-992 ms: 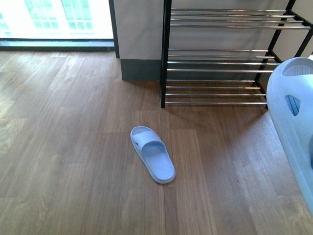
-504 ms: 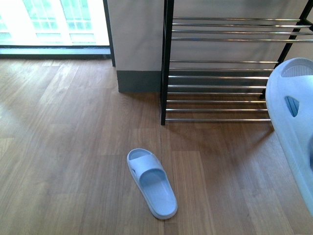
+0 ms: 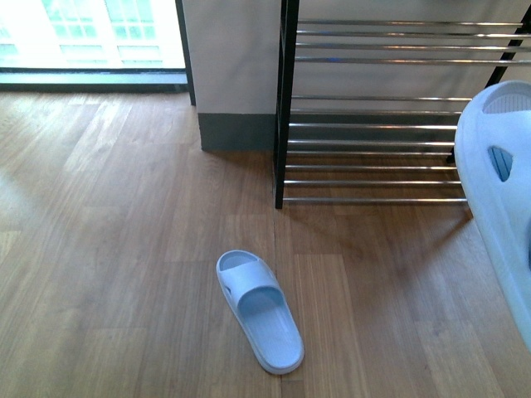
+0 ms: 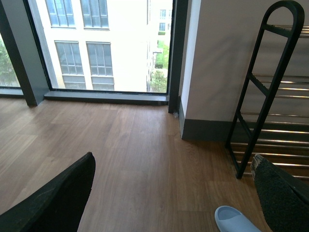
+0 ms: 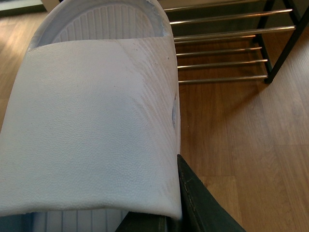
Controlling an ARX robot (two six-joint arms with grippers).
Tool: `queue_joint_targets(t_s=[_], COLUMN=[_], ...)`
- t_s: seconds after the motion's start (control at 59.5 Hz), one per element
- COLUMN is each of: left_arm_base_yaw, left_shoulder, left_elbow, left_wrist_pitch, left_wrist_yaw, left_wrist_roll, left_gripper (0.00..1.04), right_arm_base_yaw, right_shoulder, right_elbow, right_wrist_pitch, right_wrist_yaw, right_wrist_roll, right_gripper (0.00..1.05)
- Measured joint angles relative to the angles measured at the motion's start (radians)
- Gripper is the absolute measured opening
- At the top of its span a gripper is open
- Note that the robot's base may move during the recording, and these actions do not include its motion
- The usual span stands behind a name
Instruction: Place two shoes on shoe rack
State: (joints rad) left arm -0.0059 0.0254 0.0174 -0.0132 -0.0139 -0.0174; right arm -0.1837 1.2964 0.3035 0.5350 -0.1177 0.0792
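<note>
Your right hand (image 5: 166,217) pinching one pale blue sandal (image 3: 498,207), held up near the right end of the shoe rack (image 3: 373,124), your left hand (image 4: 173,164) spread wide, the other sandal (image 3: 261,311) lying on the wooden floor (image 3: 124,249), just before the rack's left post.

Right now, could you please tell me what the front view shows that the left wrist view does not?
Only the front view shows the raised slide, off the floor at the right edge, and the floor slide at full length. Only the left wrist view shows the left gripper, its fingers spread wide with nothing between them, and the building outside. Both show the shoe rack, the floor slide (only its tip in the wrist view) and the wooden floor.
</note>
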Motion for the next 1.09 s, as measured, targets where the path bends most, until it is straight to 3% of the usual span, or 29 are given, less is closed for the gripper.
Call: queue_joint_targets(t_s=[0.084, 0.134, 0.219, 0.37, 0.672, 0.992, 1.093], left_arm_base_yaw=[-0.058, -0.096, -0.198, -0.289, -0.319, -0.340, -0.357], left_shoulder=[0.121, 0.236, 0.533, 0.940, 1.684, 2.299, 2.409], left_elbow=[0.076, 0.105, 0.141, 0.228, 0.520, 0.900, 1.001], left_wrist_pitch=[-0.172, -0.178, -0.012, 0.257, 0.460, 0.468, 0.420], left_wrist_yaw=[-0.120, -0.167, -0.199, -0.202, -0.155, -0.181, -0.141], left_wrist_roll=[-0.085, -0.128, -0.154, -0.086, 0.167, 0.249, 0.222], left_gripper=[0.95, 0.95, 0.95, 0.95, 0.95, 0.95, 0.95], right_arm_base_yaw=[0.000, 0.000, 0.000, 0.000, 0.000, 0.000, 0.000], right_shoulder=[0.000, 0.000, 0.000, 0.000, 0.000, 0.000, 0.000], right_elbow=[0.000, 0.000, 0.000, 0.000, 0.000, 0.000, 0.000], right_wrist_pitch=[0.000, 0.000, 0.000, 0.000, 0.000, 0.000, 0.000], right_wrist_yaw=[0.000, 0.000, 0.000, 0.000, 0.000, 0.000, 0.000], right_wrist_roll=[0.000, 0.000, 0.000, 0.000, 0.000, 0.000, 0.000], right_gripper=[0.01, 0.01, 0.01, 0.01, 0.01, 0.01, 0.01])
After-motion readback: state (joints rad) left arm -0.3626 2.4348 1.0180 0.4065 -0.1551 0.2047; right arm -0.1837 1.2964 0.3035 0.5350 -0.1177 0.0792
